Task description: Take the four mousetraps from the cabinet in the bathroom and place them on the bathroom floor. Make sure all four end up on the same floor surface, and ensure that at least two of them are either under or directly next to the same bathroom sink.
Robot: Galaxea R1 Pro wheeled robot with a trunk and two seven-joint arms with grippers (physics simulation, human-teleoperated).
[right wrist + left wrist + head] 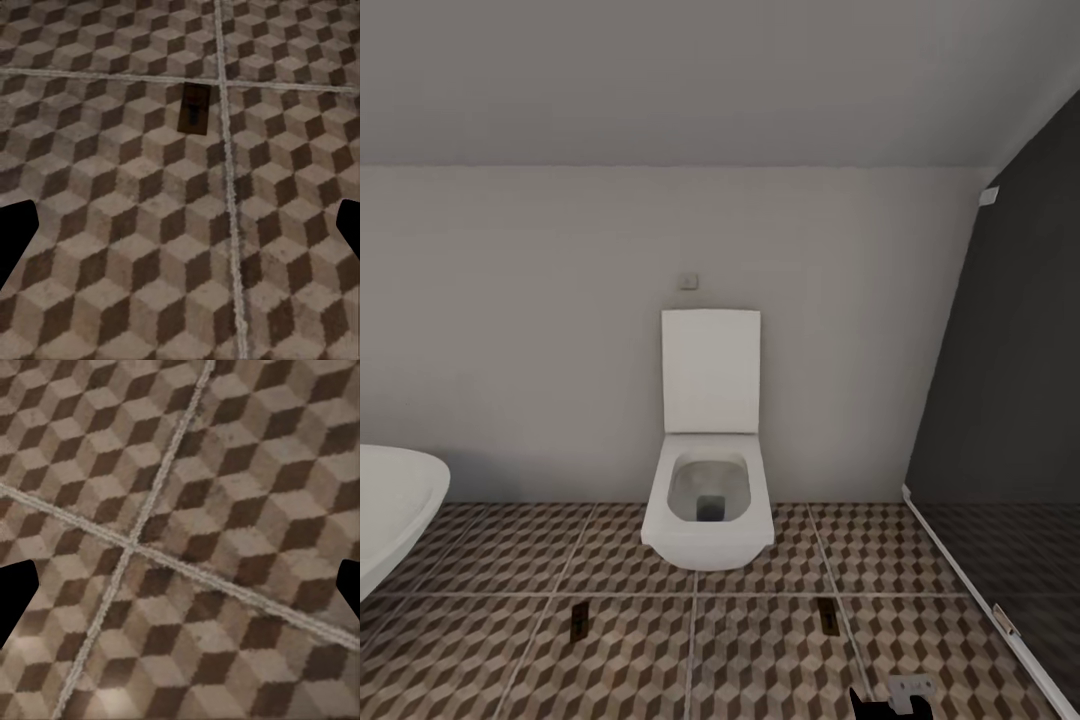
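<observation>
Ahead, we face a toilet (708,500); two mousetraps (579,621) (827,615) lie flat on the floor (760,650). Both tools (180,585) (180,225) gape wide, holding nothing.

Bathroom floor (760,640) w/ two mousetraps (579,620), toilet (707,520).

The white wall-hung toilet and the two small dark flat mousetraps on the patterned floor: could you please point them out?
Toilet (708,520): head view, bowl rim.
Left mousetrap (579,620): head view, board centre.
Right mousetrap (827,615): head view, board centre.
</observation>
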